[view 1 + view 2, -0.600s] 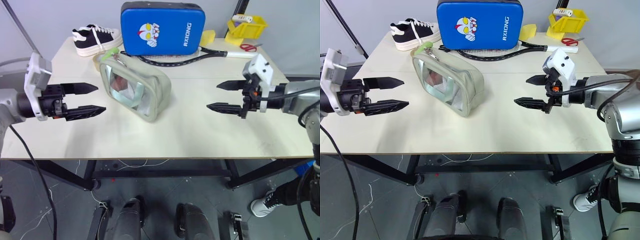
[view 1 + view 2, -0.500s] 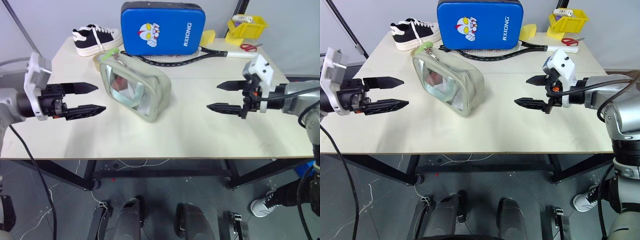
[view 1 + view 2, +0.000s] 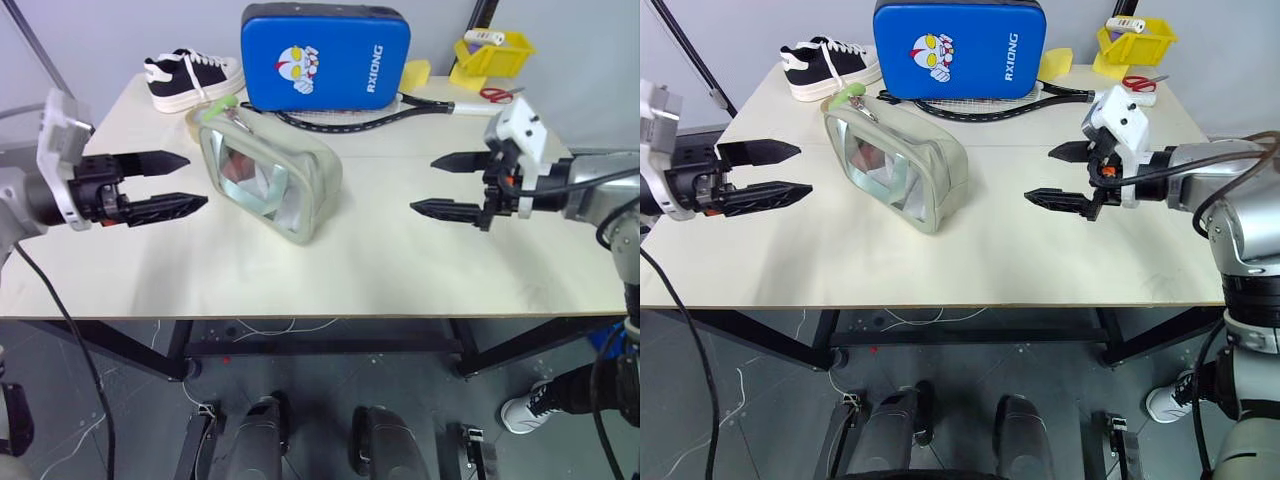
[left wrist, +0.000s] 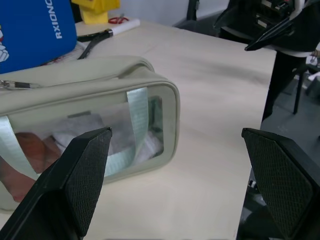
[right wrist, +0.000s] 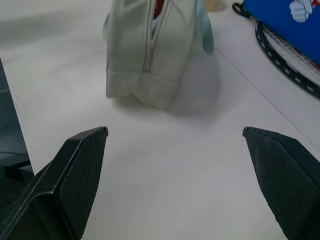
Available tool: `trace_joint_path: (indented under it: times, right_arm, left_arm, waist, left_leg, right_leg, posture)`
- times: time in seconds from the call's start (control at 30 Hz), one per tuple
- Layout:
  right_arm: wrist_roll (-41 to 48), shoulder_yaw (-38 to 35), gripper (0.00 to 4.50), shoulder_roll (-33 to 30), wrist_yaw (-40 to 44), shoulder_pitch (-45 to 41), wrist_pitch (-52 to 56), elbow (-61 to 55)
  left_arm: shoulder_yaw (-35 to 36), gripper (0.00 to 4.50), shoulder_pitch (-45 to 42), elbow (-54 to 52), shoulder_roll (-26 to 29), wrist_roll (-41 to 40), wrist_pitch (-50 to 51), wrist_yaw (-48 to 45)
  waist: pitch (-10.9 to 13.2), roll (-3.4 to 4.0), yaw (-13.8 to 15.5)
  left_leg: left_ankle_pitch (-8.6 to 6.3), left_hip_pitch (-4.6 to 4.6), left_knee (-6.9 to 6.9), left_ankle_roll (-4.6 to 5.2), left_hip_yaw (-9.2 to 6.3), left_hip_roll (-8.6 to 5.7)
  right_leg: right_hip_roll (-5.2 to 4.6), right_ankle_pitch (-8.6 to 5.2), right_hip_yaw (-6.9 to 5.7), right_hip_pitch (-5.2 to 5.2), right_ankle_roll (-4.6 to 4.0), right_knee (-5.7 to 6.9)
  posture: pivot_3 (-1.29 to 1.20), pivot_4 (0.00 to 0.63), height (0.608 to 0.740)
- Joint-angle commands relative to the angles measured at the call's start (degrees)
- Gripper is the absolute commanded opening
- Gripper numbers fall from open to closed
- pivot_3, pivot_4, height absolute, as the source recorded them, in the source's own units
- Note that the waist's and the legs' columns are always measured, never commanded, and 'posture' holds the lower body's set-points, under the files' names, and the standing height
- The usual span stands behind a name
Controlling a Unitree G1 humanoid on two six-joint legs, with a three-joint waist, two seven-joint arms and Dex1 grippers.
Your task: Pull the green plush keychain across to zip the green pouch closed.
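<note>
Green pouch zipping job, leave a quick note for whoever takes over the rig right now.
Left claw: open, holding nothing, hovering left of the green pouch.
Right claw: open, holding nothing, hovering to the pouch's right.
The pouch stands on the table, clear window toward the left claw. The green plush keychain sits at its far end, near the blue padded case.
Done: nothing; no claw touches the pouch or keychain.
Left: steady the pouch, grasp the keychain, pull it along the zipper to close.

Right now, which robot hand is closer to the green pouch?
Left. The left gripper hangs open just beside the green pouch, while the right gripper hangs open farther off on its other side.
</note>
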Motion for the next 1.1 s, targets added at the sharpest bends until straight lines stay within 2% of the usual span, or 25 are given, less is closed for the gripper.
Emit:
trace_joint_path:
  times: [0.03,0.2,0.33,0.57,0.7,0.73,0.8,0.83,1.03,1.1]
  right_arm:
    - [-0.92,2.81,4.5,3.1,-1.4,-8.84,3.17,1.95]
    - [-4.11,11.06,4.5,14.3,-2.61,-24.19,8.2,12.36]
    - [-8.45,15.39,4.5,24.45,-4.2,-33.02,6.82,24.09]
    - [-16.75,15.79,4.5,43.38,-10.2,-47.88,-5.52,57.02]
    - [-21.9,17.02,4.5,49.37,-10.55,-50.91,-12.02,68.75]
    - [-22.95,16.91,4.1,50.31,-10.85,-51.18,-13.31,70.64]
    - [-24.44,16.03,3.71,51.44,-11.95,-51.71,-15.32,73.68]
    - [-24.77,15.27,3.28,51.63,-12.25,-52.1,-16.0,74.69]
    - [-25.97,11.63,0.16,50.43,-10.75,-54.3,-17.68,75.97]
    - [-26.68,11.41,0.06,49.37,-8.65,-54.59,-18.22,75.4]
  left_arm:
    - [4.62,4.45,-3.09,1.1,-1.15,-1.98,-0.52,3.65]
    - [7.71,4.45,-2.87,0.56,-4.02,-3.03,-1.16,8.12]
    - [8.9,4.45,0.35,-1.18,-3.79,-2.81,-1.72,7.95]
    - [8.92,4.45,3.31,-2.2,-3.32,-2.26,-3.92,7.0]
    - [9.53,4.45,4.59,-3.09,-2.49,-2.52,-4.2,6.36]
    - [9.79,4.5,4.96,-3.33,-2.19,-2.63,-4.13,6.21]
    - [10.27,4.5,5.6,-3.85,-1.62,-2.83,-4.06,6.11]
    - [10.49,4.5,5.83,-4.04,-1.37,-2.92,-4.0,6.1]
    - [11.34,4.5,6.95,-4.81,-0.75,-3.08,-3.79,5.98]
    - [10.85,4.5,6.77,-4.55,-0.69,-2.87,-4.0,5.86]
  waist:
    - [0.0,0.0,-0.14]
    - [0.0,0.01,-0.49]
    - [0.0,0.0,-0.38]
    - [-0.02,-0.04,-0.31]
    - [-0.1,-0.17,-0.19]
    - [-0.1,-0.17,-0.19]
    - [-0.1,-0.18,-0.15]
    - [-0.1,-0.18,-0.15]
    - [-0.1,-0.19,-0.43]
    - [-0.1,-0.19,-0.43]
  left_leg:
    - [0.0,-0.02,-0.02,0.0,0.04,0.02]
    - [0.01,-0.03,-0.02,0.01,0.19,0.24]
    - [0.03,-0.04,-0.05,-0.01,0.45,0.52]
    - [0.05,-0.08,-0.08,-0.1,0.75,0.69]
    - [0.04,-0.08,-0.14,-0.11,0.82,0.71]
    - [0.04,-0.08,-0.17,-0.12,0.84,0.71]
    - [0.04,-0.11,-0.21,-0.12,0.89,0.74]
    - [0.06,-0.13,-0.26,-0.14,0.96,0.79]
    - [0.21,-0.12,-0.68,-0.38,1.01,0.79]
    - [0.29,-0.07,-0.85,-0.49,0.99,0.81]
  right_leg:
    - [0.0,0.07,0.04,-0.09,-0.09,0.02]
    - [0.18,0.11,0.1,-0.04,-0.11,0.1]
    - [0.41,0.23,0.22,-0.17,0.08,0.22]
    - [0.44,0.26,0.23,-0.39,0.04,0.3]
    - [0.43,0.25,0.23,-0.52,0.02,0.21]
    - [0.43,0.25,0.23,-0.53,0.01,0.19]
    - [0.42,0.25,0.23,-0.57,-0.02,0.19]
    - [0.42,0.26,0.23,-0.62,-0.04,0.19]
    - [0.43,0.28,0.24,-0.63,-0.03,0.19]
    - [0.47,0.28,0.24,-0.67,-0.02,0.2]
  posture:
    - [0.0,0.15,0.723]
    - [0.0,0.15,0.723]
    - [0.0,0.15,0.723]
    - [0.0,0.15,0.723]
    - [0.0,0.15,0.723]
    - [0.0,0.15,0.723]
    - [0.0,0.15,0.723]
    - [0.0,0.15,0.723]
    - [0.0,0.15,0.723]
    - [0.0,0.15,0.723]
